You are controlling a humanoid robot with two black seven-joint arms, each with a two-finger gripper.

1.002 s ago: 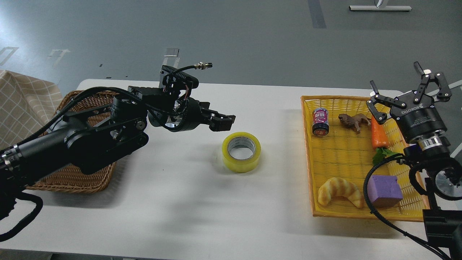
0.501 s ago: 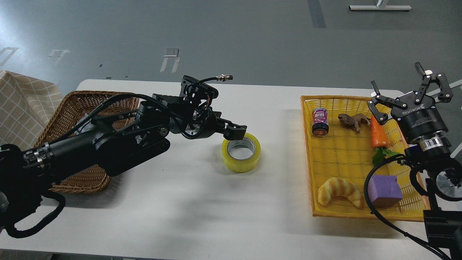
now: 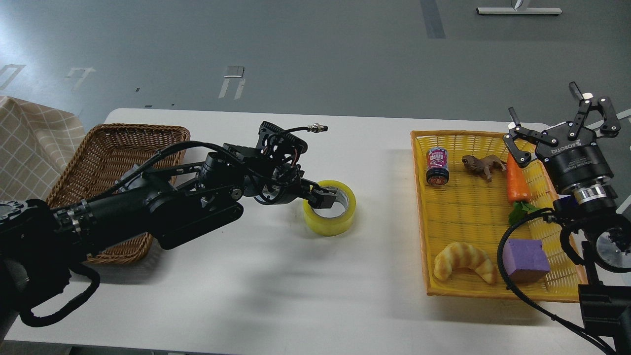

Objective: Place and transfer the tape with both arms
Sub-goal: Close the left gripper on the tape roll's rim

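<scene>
The tape (image 3: 329,224), a yellow translucent roll with a grey-white core, lies flat on the white table (image 3: 276,276) near its middle. My left arm reaches in from the left, and its gripper (image 3: 323,197) is down at the roll's left rim. One dark fingertip (image 3: 329,199) shows inside the core. The other finger is hidden against the arm, so the grip is unclear. My right gripper (image 3: 559,116) is open and empty, fingers spread upward, above the far right corner of the yellow tray (image 3: 420,217).
A brown wicker basket (image 3: 118,140) stands at the table's left, partly under my left arm. The tray holds a can (image 3: 438,166), a toy animal (image 3: 483,165), a carrot (image 3: 516,182), a croissant (image 3: 463,261) and a purple block (image 3: 525,259). Checked cloth (image 3: 29,143) lies far left.
My left gripper has moved right and down, from above the table left of the tape to the roll's left rim and core. The tape has stayed in place. The right arm barely moved.
</scene>
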